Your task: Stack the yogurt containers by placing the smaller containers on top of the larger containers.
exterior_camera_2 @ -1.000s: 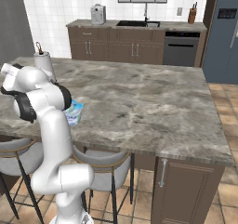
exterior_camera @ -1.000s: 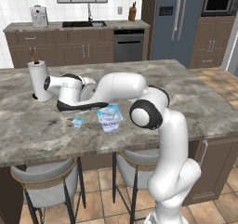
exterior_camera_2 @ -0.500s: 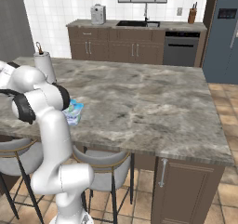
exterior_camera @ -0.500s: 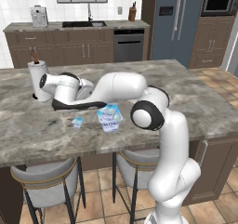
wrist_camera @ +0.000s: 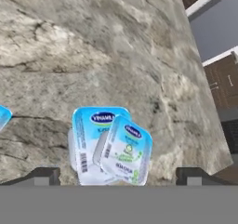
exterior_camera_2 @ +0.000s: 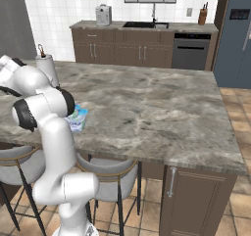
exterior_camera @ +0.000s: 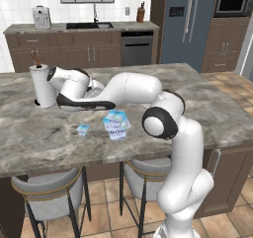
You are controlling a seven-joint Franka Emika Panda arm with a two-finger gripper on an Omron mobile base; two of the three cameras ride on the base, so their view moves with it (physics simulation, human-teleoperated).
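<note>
While gripper (wrist_camera: 116, 174) hung wide open and empty above island counter (exterior_camera: 222, 113), saw one small cup (wrist_camera: 126, 151) already atop large tub (wrist_camera: 90, 139), second small cup (exterior_camera: 82, 129) just beside; judged light, thin-walled, slick foil lid, so pinch sidewalls gently

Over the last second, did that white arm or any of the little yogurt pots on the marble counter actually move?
Barely. The white arm's hand has stayed roughly where it was, above the yogurt cups. Its gripper stayed open, holding nothing. The small white yogurt cup with the light-blue lid still sits on the wider white yogurt tub, and the other small cup stays on the grey marble counter beside it.
</note>
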